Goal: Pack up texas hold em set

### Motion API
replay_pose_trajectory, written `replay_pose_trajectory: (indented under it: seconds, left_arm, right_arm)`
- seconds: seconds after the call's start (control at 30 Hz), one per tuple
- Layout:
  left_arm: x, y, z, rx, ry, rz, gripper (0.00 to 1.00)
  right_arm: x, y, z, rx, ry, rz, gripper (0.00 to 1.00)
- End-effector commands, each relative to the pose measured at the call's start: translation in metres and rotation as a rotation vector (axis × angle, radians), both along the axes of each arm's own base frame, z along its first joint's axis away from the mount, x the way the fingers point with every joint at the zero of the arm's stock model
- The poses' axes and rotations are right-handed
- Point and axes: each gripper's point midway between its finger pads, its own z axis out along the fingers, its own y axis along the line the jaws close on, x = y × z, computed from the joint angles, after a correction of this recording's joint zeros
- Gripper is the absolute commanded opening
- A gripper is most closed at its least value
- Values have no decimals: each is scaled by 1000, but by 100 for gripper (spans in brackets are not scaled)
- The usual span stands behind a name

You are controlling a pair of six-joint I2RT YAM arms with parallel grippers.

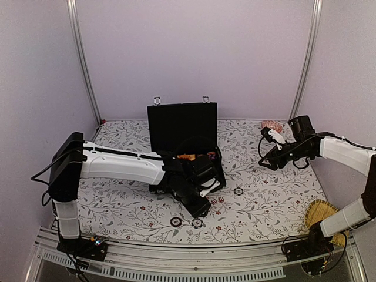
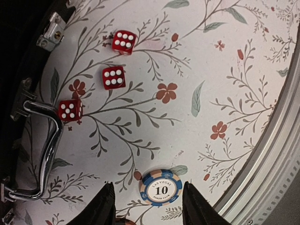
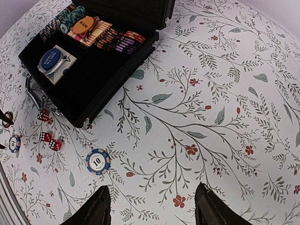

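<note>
While the briefcase [image 1: 181, 125] lies open mid-frame on the counter [image 1: 270, 200], we straddle a stray chip [image 2: 160, 188].
Our left claw [image 2: 148, 206] is spread, released, around it at bottom centre, ready to pinch; our right claw [image 3: 152, 206] is released and empty.

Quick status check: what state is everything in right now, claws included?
briefcase: open, lid upright.
left claw: open, empty.
right claw: open, empty.
red dice: three, loose outside briefcase.
blue 10 chip: lying flat, outside briefcase.
racked chips: in rows inside briefcase.
</note>
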Motion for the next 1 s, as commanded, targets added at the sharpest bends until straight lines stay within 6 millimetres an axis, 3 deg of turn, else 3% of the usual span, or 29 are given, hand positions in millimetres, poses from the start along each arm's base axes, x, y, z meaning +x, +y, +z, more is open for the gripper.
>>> replay_pose_trajectory:
  seconds: [0.0,0.17,0.3,0.47,0.67,0.97]
  left_arm:
    - [2,0,-3,33,-16,-25,49]
    - [31,-6,3,46,-71,54,44]
    - [59,-5,6,51,-114,143,34]
    - [78,-13,7,38,-134,172,31]
    - [88,-17,-6,68,-137,189,27]
    - [81,-12,-23,103,-101,177,31]
  right_arm:
    - [3,4,-1,24,2,9,62]
    - [4,3,-5,18,10,8,62]
    - [4,4,-5,19,10,10,62]
    - [4,3,-5,17,11,10,62]
    - [3,3,-7,14,15,11,62]
    - [3,3,-12,12,29,14,62]
